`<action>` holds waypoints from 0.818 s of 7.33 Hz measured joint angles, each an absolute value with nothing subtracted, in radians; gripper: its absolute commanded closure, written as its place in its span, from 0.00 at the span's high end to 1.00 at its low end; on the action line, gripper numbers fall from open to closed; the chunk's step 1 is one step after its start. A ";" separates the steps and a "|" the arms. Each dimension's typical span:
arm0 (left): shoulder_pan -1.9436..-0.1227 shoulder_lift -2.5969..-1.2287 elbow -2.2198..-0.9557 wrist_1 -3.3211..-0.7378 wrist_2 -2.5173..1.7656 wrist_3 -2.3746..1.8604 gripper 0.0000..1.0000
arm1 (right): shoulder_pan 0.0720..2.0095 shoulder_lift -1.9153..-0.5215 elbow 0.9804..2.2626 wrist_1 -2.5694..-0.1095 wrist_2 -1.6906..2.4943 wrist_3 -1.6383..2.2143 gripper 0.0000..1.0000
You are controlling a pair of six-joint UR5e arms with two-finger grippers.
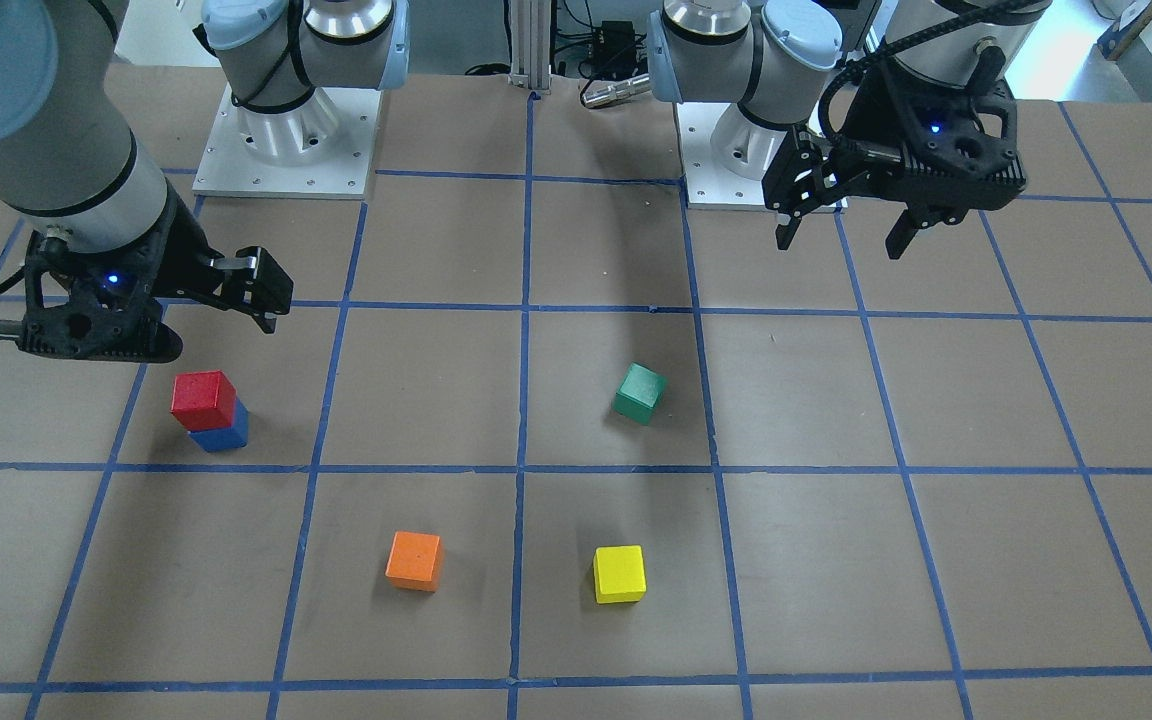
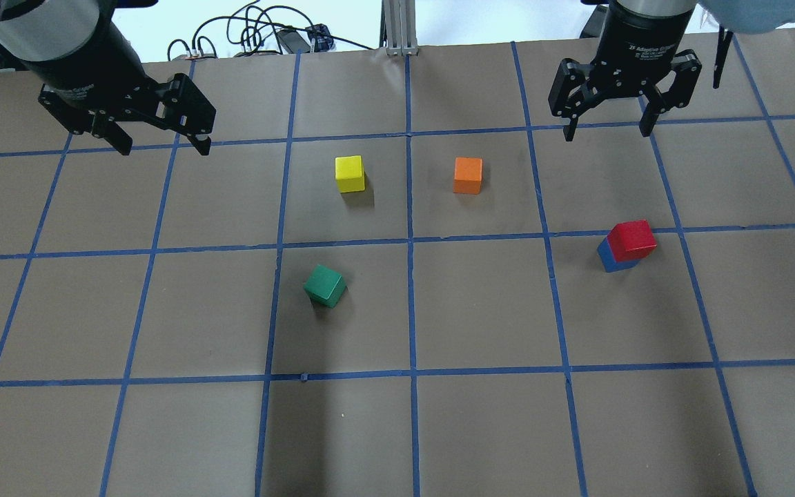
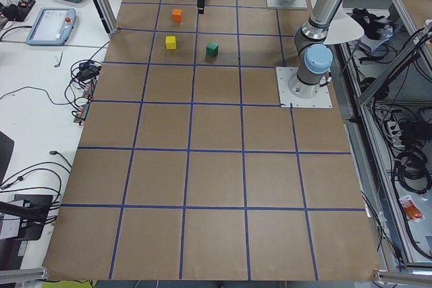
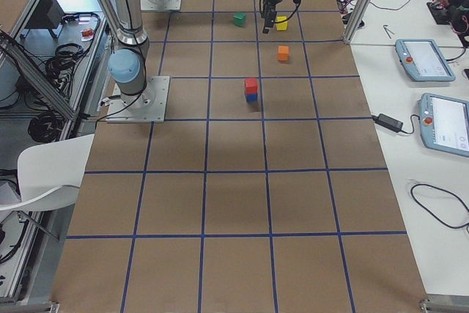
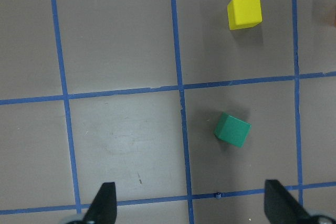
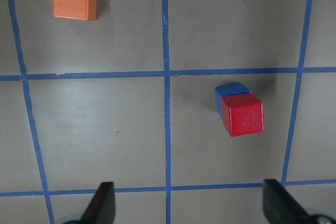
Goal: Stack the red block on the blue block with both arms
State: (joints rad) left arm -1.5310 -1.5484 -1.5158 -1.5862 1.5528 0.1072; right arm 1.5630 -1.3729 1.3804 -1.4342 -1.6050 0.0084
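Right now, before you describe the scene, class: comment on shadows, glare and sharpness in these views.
Overhead exterior: soft shadows fall just below the yellow block and green block; no glare. Right wrist-mounted: sharp, the red block atop the blue block throws a faint shadow to its upper right. Exterior left: blocks too small for detail.

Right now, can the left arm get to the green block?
Probably yes. The left fingers hang open and empty above the table, and the green block sits alone with nothing over it. The yellow block is well apart from it.
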 measured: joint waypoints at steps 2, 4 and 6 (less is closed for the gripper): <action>-1.531 -1.553 -1.512 -1.585 1.552 0.107 1.00 | 1.544 -1.384 1.406 -1.430 -1.597 0.007 1.00; -1.532 -1.554 -1.511 -1.585 1.552 0.107 1.00 | 1.537 -1.397 1.410 -1.403 -1.563 0.008 1.00; -1.532 -1.551 -1.513 -1.582 1.550 0.107 1.00 | 1.535 -1.400 1.413 -1.397 -1.552 0.008 1.00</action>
State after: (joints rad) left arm -1.5324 -1.5514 -1.5129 -1.5822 1.5500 0.1074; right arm 1.5348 -1.4005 1.4131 -1.3974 -1.5520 0.0084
